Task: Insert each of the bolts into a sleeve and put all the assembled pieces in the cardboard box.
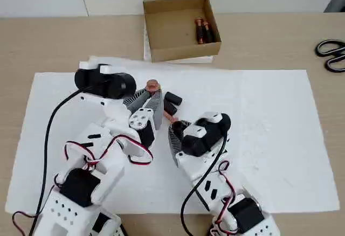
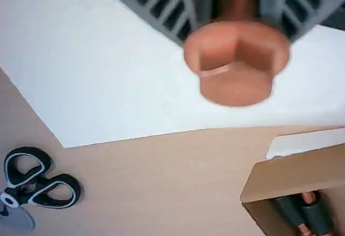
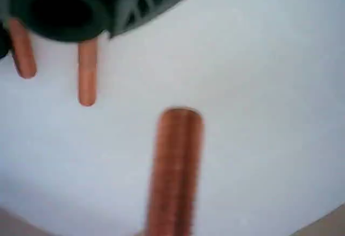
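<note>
The left pincer point(image 1: 149, 101) is holding a copper-coloured metal bolt with a six-sided head point(image 2: 234, 63) tight by its stem, with the head sticking out; the right pincer point(image 1: 175, 129) is gripping a black round sleeve point(image 3: 59, 12) just beside it. Both are hanging over the white sheet point(image 1: 269, 139) on the tan tabletop point(image 1: 54, 42). Two more black sleeves point(image 1: 172, 98) and two loose copper bolts point(image 1: 170, 117) are lying on the sheet near the pincers. Two finished pieces point(image 1: 202, 31) are lying inside the brown cardboard box point(image 1: 161, 31); black scissors point(image 1: 331, 53) are resting well apart on the tabletop.
</note>
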Controlling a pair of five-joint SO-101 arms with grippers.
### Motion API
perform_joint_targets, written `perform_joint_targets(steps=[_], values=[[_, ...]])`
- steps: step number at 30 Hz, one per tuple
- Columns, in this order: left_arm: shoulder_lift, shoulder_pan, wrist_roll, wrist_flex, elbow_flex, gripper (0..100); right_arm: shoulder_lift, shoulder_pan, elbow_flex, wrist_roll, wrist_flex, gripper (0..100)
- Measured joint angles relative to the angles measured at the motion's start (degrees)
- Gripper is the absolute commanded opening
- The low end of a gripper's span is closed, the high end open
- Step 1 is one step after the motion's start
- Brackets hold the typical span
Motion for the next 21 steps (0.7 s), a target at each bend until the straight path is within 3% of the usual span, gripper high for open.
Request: perform_joint_targets(steps=[21], values=[[0.1, 2.3, 0.0, -3.8, 4.9, 1, -0.1, -3.7, 0.3, 0.0, 0.0, 0.4]])
